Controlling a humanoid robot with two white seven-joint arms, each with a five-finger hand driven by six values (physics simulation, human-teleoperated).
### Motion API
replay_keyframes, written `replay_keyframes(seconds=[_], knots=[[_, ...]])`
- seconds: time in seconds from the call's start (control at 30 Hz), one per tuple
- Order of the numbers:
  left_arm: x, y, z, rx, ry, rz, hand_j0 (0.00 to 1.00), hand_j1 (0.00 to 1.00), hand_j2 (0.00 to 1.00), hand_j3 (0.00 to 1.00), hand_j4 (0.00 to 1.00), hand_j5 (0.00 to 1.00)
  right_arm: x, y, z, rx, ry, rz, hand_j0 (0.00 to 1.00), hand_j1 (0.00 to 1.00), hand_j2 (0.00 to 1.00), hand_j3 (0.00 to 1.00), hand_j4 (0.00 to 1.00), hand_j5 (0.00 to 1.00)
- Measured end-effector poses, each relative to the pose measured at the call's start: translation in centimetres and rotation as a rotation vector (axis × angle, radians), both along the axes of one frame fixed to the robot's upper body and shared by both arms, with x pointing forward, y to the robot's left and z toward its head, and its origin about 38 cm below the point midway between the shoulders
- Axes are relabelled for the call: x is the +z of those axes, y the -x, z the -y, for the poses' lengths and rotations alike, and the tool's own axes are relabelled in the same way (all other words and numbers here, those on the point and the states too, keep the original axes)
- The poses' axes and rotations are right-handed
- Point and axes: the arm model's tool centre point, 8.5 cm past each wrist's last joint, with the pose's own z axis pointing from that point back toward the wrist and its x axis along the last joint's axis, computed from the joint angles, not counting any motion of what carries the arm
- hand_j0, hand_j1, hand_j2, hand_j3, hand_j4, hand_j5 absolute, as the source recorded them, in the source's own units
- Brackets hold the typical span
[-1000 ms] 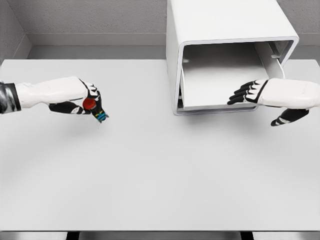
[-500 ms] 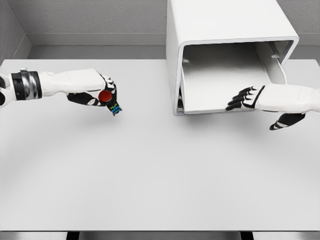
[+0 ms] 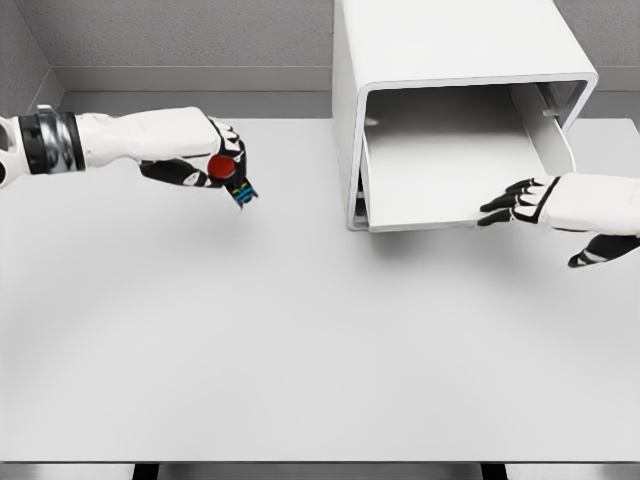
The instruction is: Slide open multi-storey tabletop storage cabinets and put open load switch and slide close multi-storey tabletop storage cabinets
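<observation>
With the right hand (image 3: 560,203) loose-fingered and empty at the open drawer (image 3: 450,165) front, the left hand (image 3: 205,160), pinching the switch (image 3: 232,180) above the table (image 3: 300,340), could clip the cabinet (image 3: 450,45) wall and drop it.

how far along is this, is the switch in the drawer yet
Not yet. Done: the white tabletop storage cabinet has its drawer slid open. In hand: the left hand grips the red-knobbed load switch above the white table, left of the cabinet. The right hand sits at the drawer's front edge, fingers spread. Left: place the switch inside, then slide the drawer shut.
</observation>
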Motion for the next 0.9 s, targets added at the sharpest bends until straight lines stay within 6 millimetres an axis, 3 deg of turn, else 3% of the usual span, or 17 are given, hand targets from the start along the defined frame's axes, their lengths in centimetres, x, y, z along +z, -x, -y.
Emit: replay_keyframes(seconds=[0.13,0.33,0.43,0.63,0.9], knots=[[1.0,0.4,0.7,-0.028,0.007,0.024,0.42,0.42,0.42,0.42,0.42,0.42,1.4,-0.1,0.5,-0.020,-0.036,0.046,1.00,1.00,1.00,1.00,1.00,1.00],[3.2,1.1,2.1,-0.084,0.014,0.070,0.42,0.42,0.42,0.42,0.42,0.42,-0.1,-1.0,-0.7,-0.003,-0.063,0.016,1.00,1.00,1.00,1.00,1.00,1.00],[3.3,1.7,2.9,-0.116,0.016,0.067,0.42,0.42,0.42,0.42,0.42,0.42,0.7,-2.1,-1.6,0.014,-0.065,0.049,1.00,1.00,1.00,1.00,1.00,1.00],[4.3,2.5,4.0,-0.158,0.020,0.090,0.42,0.42,0.42,0.42,0.42,0.42,-2.1,-3.0,-2.4,0.017,-0.050,-0.001,1.00,1.00,1.00,1.00,1.00,1.00],[5.4,2.6,4.3,-0.172,0.021,0.115,0.42,0.42,0.42,0.42,0.42,0.42,-3.3,-3.2,-2.0,-0.015,-0.047,-0.025,1.00,1.00,1.00,1.00,1.00,1.00]])
